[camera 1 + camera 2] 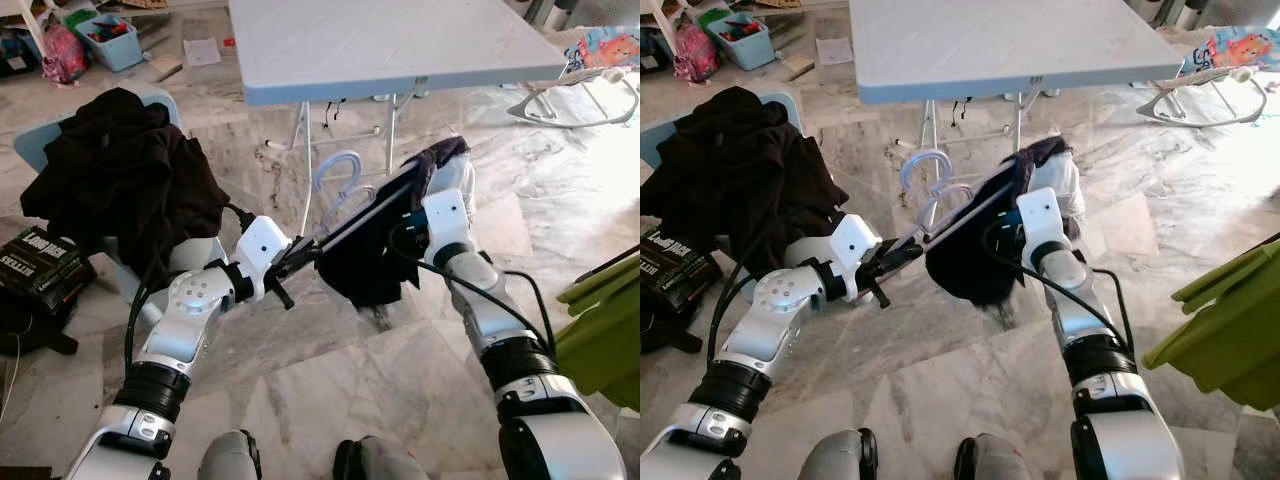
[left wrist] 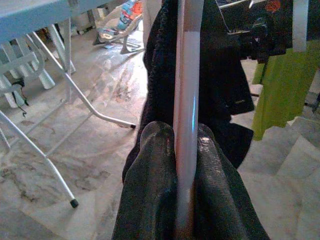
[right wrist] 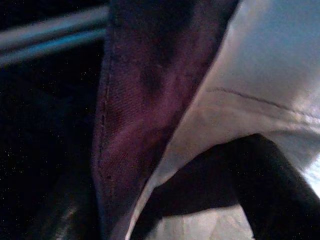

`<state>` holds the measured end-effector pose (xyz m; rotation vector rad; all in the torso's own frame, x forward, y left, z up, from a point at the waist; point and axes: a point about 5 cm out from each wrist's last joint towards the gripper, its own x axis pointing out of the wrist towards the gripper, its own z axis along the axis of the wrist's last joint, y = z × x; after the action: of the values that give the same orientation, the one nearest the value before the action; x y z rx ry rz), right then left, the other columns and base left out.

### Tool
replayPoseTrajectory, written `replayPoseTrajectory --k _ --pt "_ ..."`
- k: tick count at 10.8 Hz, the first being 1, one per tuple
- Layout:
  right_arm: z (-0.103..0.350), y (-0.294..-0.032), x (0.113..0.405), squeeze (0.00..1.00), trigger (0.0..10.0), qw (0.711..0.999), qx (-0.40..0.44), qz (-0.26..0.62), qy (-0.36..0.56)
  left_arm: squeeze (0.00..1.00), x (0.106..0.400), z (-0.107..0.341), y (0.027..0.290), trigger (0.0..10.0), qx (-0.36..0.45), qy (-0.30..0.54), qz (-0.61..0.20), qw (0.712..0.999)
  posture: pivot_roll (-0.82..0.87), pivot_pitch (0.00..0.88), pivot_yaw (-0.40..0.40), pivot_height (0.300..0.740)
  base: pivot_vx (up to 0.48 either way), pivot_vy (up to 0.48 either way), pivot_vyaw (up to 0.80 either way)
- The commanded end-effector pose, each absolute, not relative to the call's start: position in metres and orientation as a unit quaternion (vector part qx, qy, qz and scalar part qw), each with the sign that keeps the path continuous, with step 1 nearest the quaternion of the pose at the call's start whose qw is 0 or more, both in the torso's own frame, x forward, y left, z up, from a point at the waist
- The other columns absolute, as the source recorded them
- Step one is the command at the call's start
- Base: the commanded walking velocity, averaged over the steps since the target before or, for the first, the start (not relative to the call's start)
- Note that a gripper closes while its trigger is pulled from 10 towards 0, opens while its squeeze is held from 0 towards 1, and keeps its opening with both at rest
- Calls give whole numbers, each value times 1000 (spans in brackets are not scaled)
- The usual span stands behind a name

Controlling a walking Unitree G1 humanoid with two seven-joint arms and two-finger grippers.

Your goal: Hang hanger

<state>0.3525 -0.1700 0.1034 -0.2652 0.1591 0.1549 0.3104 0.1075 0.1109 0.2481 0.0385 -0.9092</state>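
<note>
Mid-carry: my left gripper (image 2: 184,165) clamps hanger (image 1: 345,200), right gripper (image 1: 440,180) is open around dark garment (image 1: 370,255); next I need rail.

Your left gripper (image 1: 300,255) is clamped on the hanger (image 1: 345,200); your right gripper (image 3: 165,200) is open around the cloth (image 3: 145,100), both arms raised forward.

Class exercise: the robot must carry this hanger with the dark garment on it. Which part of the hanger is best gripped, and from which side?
Probably the bare arm of the hanger, approached from the robot's left, where the left gripper is shut on it: the bar is slim and uncovered there. The dark garment drapes the other end, with the right gripper open around it.
</note>
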Motion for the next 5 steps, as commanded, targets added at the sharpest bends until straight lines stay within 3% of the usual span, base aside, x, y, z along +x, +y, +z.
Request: replayPoseTrajectory --k 1,5 --pt "107 -173 355 0 0 988 -123 62 71 0 310 120 104 0 115 -4 -443 889 -17 132 -44 740 0 0 0" --pt "118 -186 361 0 0 995 -89 17 49 0 310 122 99 0 112 -4 -447 887 -33 139 -43 740 0 0 0"
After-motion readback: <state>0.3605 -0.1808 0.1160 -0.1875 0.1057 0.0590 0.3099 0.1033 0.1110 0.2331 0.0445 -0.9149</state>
